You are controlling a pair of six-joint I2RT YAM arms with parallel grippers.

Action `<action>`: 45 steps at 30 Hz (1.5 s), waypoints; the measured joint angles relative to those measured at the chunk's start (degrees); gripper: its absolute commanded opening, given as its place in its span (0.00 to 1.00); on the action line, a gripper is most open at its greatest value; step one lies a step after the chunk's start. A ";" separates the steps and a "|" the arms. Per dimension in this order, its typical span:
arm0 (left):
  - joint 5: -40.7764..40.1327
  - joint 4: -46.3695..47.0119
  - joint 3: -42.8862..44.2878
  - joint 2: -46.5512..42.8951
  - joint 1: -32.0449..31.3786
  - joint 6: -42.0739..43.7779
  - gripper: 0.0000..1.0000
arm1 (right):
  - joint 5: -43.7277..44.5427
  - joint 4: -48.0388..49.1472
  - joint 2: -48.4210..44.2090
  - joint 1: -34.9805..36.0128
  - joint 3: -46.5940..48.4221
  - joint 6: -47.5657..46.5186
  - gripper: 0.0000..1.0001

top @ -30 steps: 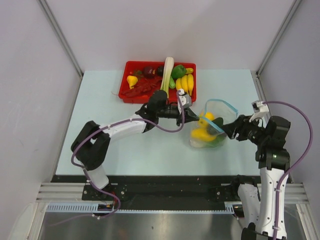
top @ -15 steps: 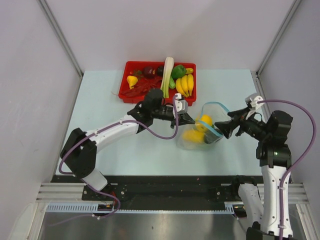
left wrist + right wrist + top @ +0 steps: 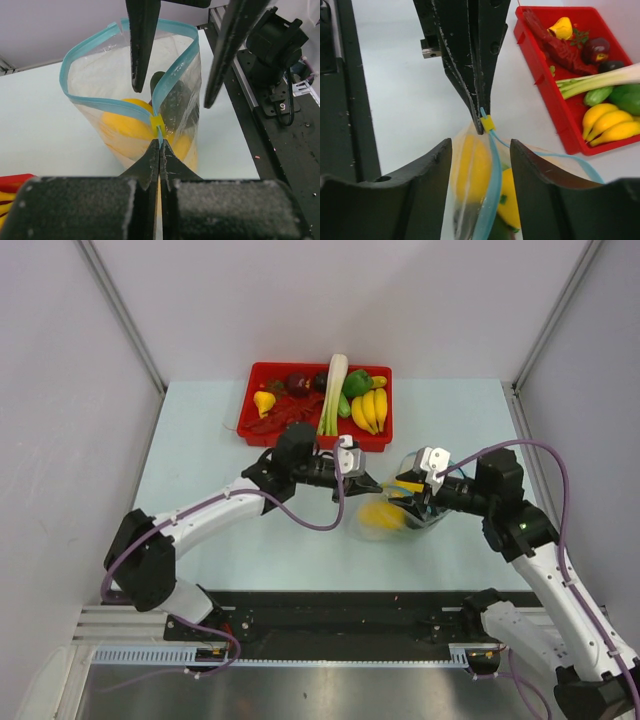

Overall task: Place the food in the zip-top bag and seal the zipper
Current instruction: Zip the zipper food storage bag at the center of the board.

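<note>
The clear zip-top bag (image 3: 400,510) stands on the table with its mouth open and the blue zipper (image 3: 172,65) spread in a loop. Inside lie yellow fruit (image 3: 475,170) and a dark green piece (image 3: 172,100). My left gripper (image 3: 159,145) is shut on the zipper's end, just below the yellow slider (image 3: 157,122); it also shows in the top view (image 3: 365,485). My right gripper (image 3: 481,150) is open, its fingers (image 3: 142,45) straddling one side of the blue strip right beside the slider, not touching it.
The red tray (image 3: 260,430) stands at the back with bananas (image 3: 370,408), a green pepper (image 3: 357,383), a leek (image 3: 332,390), a red lobster and dark purple pieces (image 3: 297,383). It also shows at the upper right of the right wrist view (image 3: 560,115).
The right gripper has come left from the bag's far side to the slider end, open over the strip. The left gripper has drawn the bag a little left and closer.
</note>
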 measured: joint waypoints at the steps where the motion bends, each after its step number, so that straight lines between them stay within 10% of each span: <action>1: 0.02 -0.15 -0.17 -0.39 0.00 0.37 0.00 | 0.61 0.33 0.13 0.44 0.00 -1.16 0.52; 37: 1.62 -5.38 -0.55 -2.49 -0.31 6.71 0.00 | 1.77 -3.89 5.18 7.89 3.30 -13.44 0.37; 45: 1.55 -6.49 -0.57 -3.28 -0.37 7.28 0.00 | 2.49 -3.89 6.82 8.39 3.74 -14.08 0.13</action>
